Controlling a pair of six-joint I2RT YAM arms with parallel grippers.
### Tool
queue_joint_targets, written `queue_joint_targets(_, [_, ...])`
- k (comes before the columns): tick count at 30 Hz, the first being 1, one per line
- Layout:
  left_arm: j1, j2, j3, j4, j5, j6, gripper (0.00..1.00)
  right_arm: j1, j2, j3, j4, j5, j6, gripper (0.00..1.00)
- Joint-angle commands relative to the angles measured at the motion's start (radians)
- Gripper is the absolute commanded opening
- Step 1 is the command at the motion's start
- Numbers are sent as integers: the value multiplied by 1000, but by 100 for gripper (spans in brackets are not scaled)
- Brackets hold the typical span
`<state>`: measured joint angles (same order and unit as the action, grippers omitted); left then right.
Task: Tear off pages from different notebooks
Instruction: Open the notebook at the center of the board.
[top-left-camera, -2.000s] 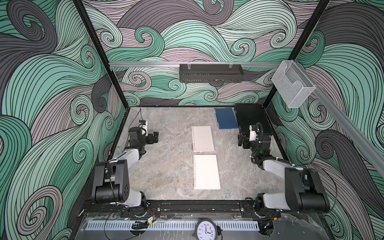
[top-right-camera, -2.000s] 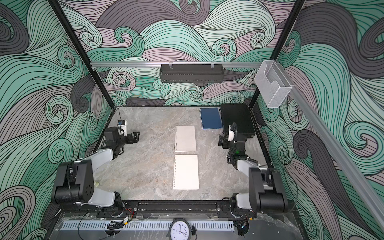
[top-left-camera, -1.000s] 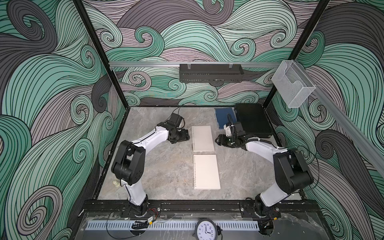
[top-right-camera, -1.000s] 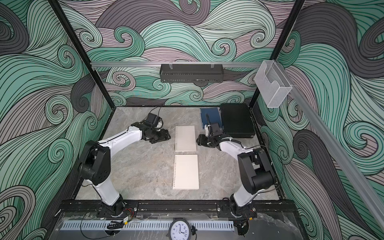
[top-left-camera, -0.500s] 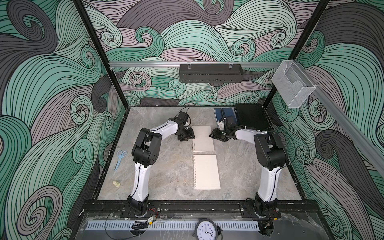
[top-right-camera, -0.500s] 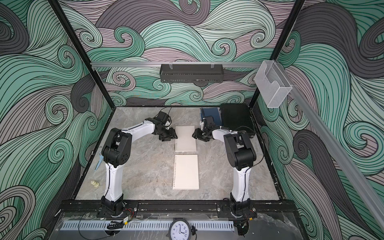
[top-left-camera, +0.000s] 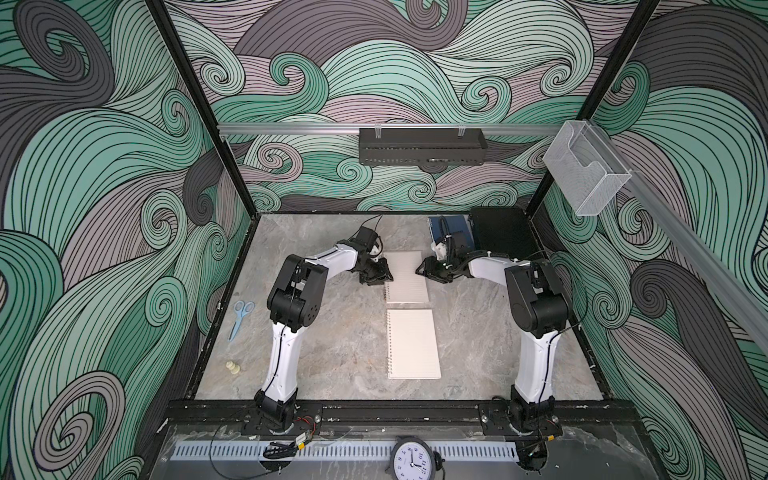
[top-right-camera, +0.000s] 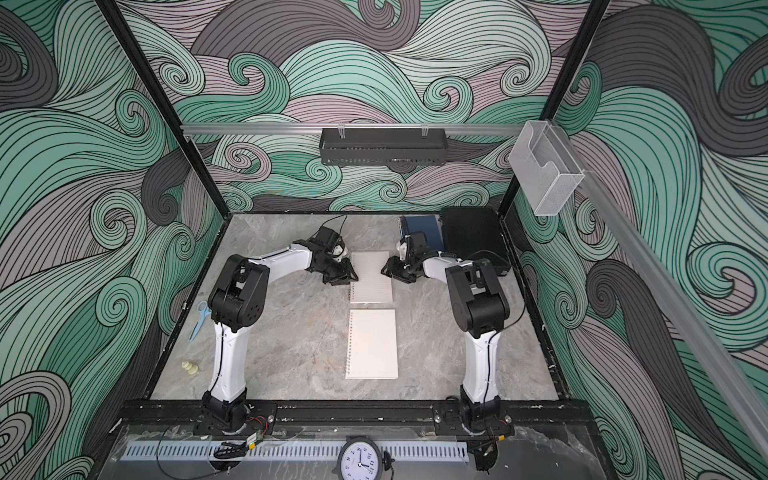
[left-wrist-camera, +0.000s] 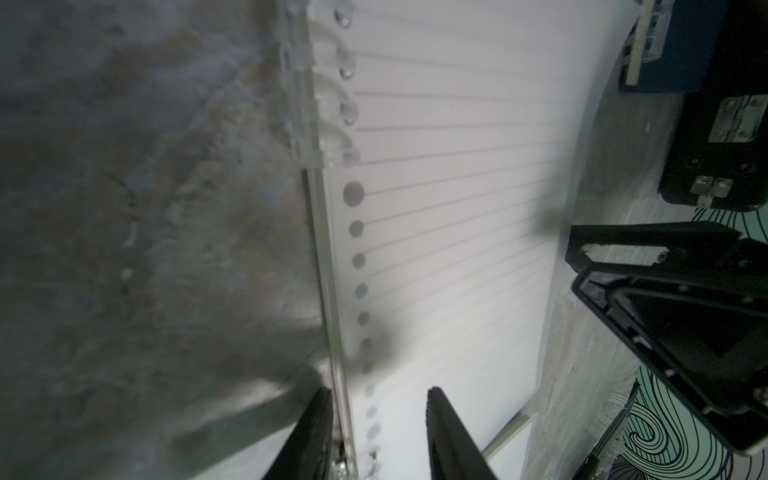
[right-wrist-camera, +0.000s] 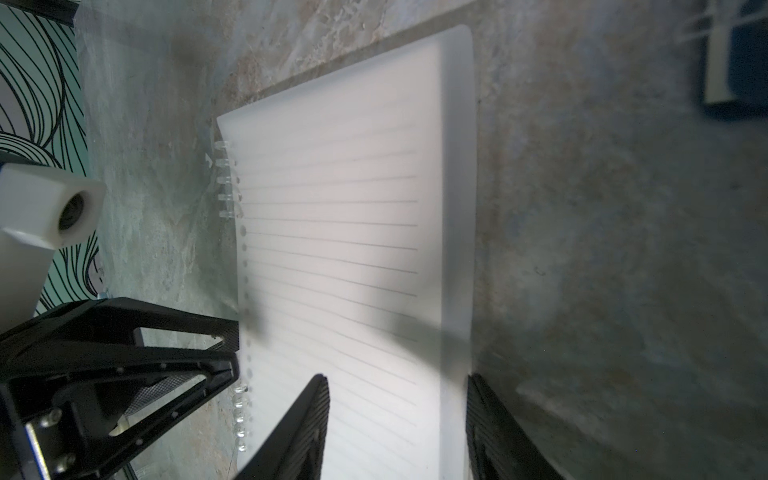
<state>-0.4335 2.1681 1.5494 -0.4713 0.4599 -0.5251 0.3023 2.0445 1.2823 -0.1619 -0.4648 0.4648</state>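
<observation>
The left jaws stood part open astride the spiral edge of the white lined notebook (top-left-camera: 406, 278), toward the desk's (top-left-camera: 340, 332) far edge. The right jaws, part open, straddled its free edge. Neither clamped anything. The cream notebook (top-left-camera: 412, 344) lay nearer the front edge.

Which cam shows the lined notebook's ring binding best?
Left wrist: the ring binding sits close up, clear rings and punched holes distinct. Right wrist shows it smaller and blurred. In both top views it is only a thin edge, partly behind the left gripper.
</observation>
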Motion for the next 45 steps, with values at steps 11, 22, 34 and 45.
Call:
queue_joint_targets(11, [-31,15,-31,75,52,-50,31,40,-126,2,-27,-45,9,49])
queue_joint_targets(22, [111,-171,-85,5,-74,-22,44,203,-214,20,10,9,54,58])
queue_joint_targets(34, [272,-494,-227,-144,-335,33,55,349,-137,177,-24,7,-6,74])
queue_joint_targets(45, [265,-487,-237,-106,-274,26,57,274,-253,46,-87,112,-75,80])
